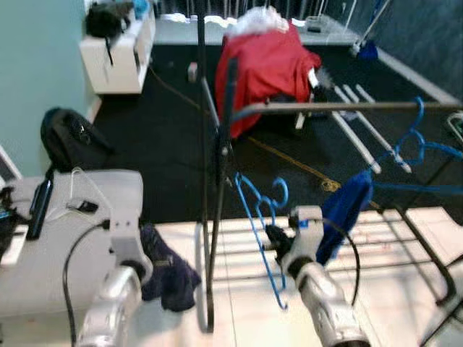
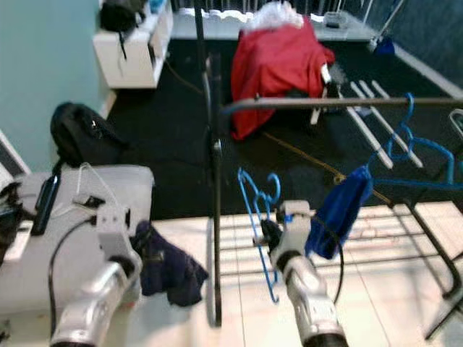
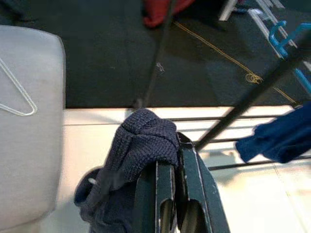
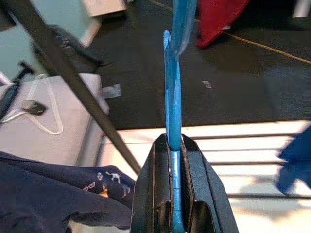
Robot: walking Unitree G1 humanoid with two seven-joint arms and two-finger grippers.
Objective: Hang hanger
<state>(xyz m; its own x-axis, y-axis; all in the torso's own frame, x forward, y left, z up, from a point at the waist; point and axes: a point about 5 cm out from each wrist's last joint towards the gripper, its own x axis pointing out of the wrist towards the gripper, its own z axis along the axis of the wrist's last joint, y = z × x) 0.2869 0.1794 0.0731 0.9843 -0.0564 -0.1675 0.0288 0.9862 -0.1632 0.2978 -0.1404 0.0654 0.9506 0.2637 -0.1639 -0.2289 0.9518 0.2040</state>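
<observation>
Our right gripper (image 1: 273, 236) has its two fingers clamped on the blue hanger (image 1: 258, 217), held upright in front of us, below the horizontal rail (image 1: 340, 107) of the clothes rack and just beside its upright pole (image 1: 211, 217). That forearm reaches forward and up from our lower right. Our left gripper (image 3: 169, 167) is pinched on a dark navy garment (image 3: 141, 145) beside the grey table (image 1: 116, 188), arm raised low

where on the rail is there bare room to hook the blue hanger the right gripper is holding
The rail is bare from its left post to the blue hangers hooked near its right end; that middle stretch is free. The right end is crowded. The right gripper holds the blue hanger below the rail, near the post.
</observation>
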